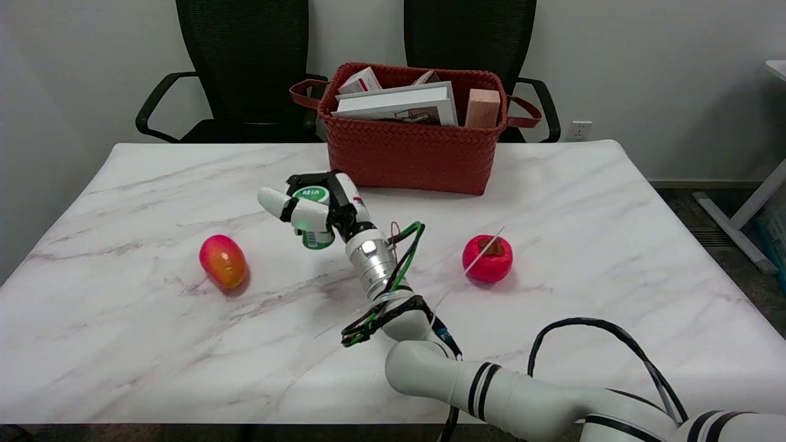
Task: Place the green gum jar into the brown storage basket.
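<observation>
Fingers of the right hand [316, 209] hug the green gum jar [314, 216] near the brown storage basket [411, 156] (already quite full), so lift high, then drop it gently inside.

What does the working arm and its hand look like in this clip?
The right arm is glossy white with black rings at its joints and a bare silver metal wrist section. Green, black and red wires run loose along the wrist, and a thick black cable loops over the forearm. The hand has white finger shells over black joints and frame.
</observation>
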